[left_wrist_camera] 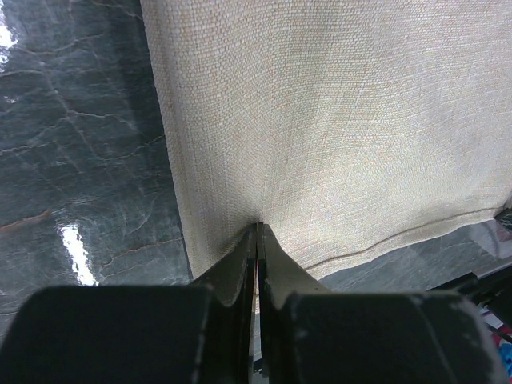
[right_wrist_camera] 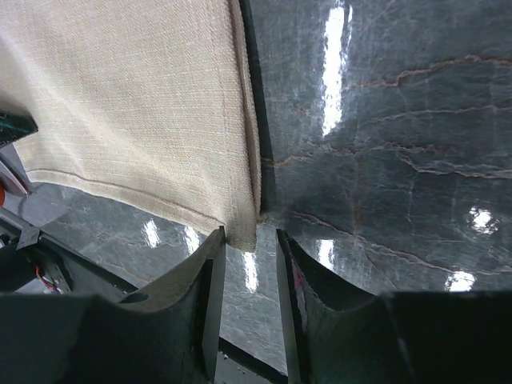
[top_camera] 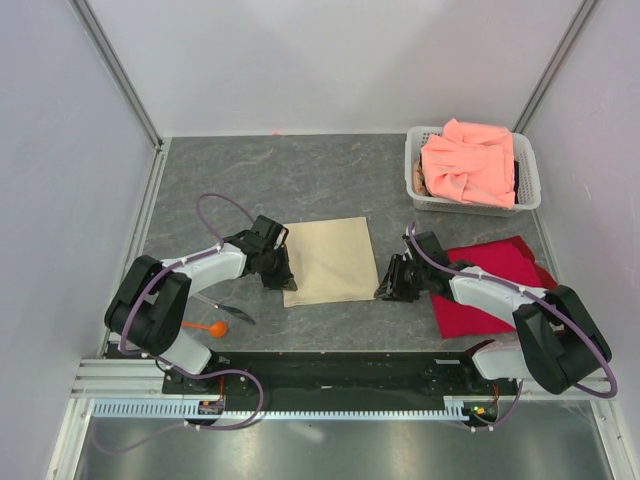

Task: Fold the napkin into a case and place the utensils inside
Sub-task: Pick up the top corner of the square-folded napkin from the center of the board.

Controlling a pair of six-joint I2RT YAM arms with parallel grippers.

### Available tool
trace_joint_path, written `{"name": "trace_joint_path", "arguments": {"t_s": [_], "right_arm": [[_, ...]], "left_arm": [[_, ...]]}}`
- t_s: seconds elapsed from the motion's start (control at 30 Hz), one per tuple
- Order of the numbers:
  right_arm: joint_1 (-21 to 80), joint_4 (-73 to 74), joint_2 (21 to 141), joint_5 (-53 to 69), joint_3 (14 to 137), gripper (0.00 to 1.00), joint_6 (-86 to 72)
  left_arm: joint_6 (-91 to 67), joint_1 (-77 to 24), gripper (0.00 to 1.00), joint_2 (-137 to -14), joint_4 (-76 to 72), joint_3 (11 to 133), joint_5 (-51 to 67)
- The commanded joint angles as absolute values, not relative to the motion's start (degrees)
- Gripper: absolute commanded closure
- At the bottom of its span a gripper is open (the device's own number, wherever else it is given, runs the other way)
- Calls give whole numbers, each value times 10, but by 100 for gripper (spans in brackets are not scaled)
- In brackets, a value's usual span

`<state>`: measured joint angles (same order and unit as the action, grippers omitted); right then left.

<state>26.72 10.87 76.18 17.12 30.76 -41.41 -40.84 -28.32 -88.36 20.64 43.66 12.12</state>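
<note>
1. The napkin [top_camera: 328, 260] is laid flat by the near edge of the table [top_camera: 250, 180].
2. One near corner is pinched in the left gripper [left_wrist_camera: 256, 232]; the right gripper [right_wrist_camera: 248, 240] is open around the other.
3. Limp, light cloth: corners are best gripped.

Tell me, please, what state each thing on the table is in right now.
Napkin: spread flat on the table.
Left gripper: shut on the napkin's edge.
Right gripper: open at the napkin's corner.
Spoon: lying loose.
Dark utensil: lying beside the spoon.
Red cloth: spread flat.
Pink cloth: crumpled in the basket.
</note>
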Motion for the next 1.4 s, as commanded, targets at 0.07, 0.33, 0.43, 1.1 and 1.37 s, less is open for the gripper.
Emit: {"name": "trace_joint_path", "arguments": {"t_s": [0.07, 0.33, 0.43, 1.1, 1.37], "right_arm": [[267, 63, 764, 195, 291, 63, -431], [268, 64, 759, 196, 295, 73, -433], [268, 70, 755, 194, 295, 74, -432], [267, 98, 737, 186, 305, 82, -416], [267, 98, 736, 199, 316, 100, -410]], "left_arm": [[-394, -283, 94, -867, 195, 438, 117], [-392, -283, 94, -841, 222, 440, 98], [-393, -283, 94, -840, 224, 433, 95], [-397, -283, 94, -823, 227, 419, 100], [-399, -283, 94, -812, 232, 410, 98]]}}
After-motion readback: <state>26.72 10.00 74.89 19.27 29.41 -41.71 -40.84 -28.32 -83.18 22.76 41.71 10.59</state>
